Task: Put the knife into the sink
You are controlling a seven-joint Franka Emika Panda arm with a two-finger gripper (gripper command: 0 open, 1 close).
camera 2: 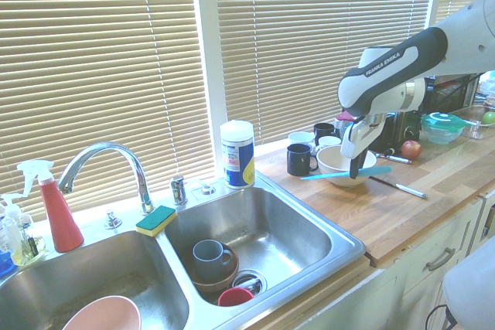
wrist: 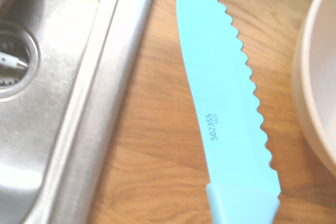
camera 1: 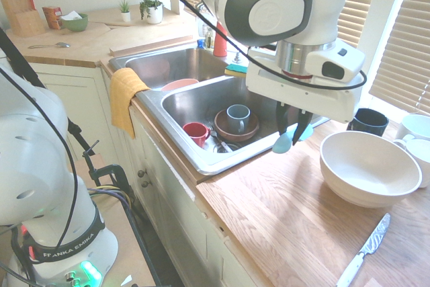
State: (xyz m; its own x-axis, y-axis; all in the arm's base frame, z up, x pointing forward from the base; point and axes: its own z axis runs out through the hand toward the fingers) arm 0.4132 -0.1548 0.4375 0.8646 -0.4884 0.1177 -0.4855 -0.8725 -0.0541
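My gripper (camera 1: 293,128) hangs over the wooden counter, between the sink's right basin (camera 1: 195,102) and a white bowl (camera 1: 369,166), shut on the turquoise knife (camera 1: 283,143). The knife (camera 2: 344,174) lies roughly level in the grip, above the counter, its tip towards the sink (camera 2: 286,229). In the wrist view its serrated blade (wrist: 226,93) crosses the wood beside the steel sink rim (wrist: 100,103), with the bowl's edge (wrist: 317,77) on the other side.
The right basin holds a grey mug in a brown bowl (camera 1: 237,117) and a red cup (camera 1: 196,132). A steel knife with a white handle (camera 1: 366,250) lies on the counter. A dark mug (camera 1: 368,121) stands behind the bowl. A yellow towel (camera 1: 124,95) drapes the sink's front.
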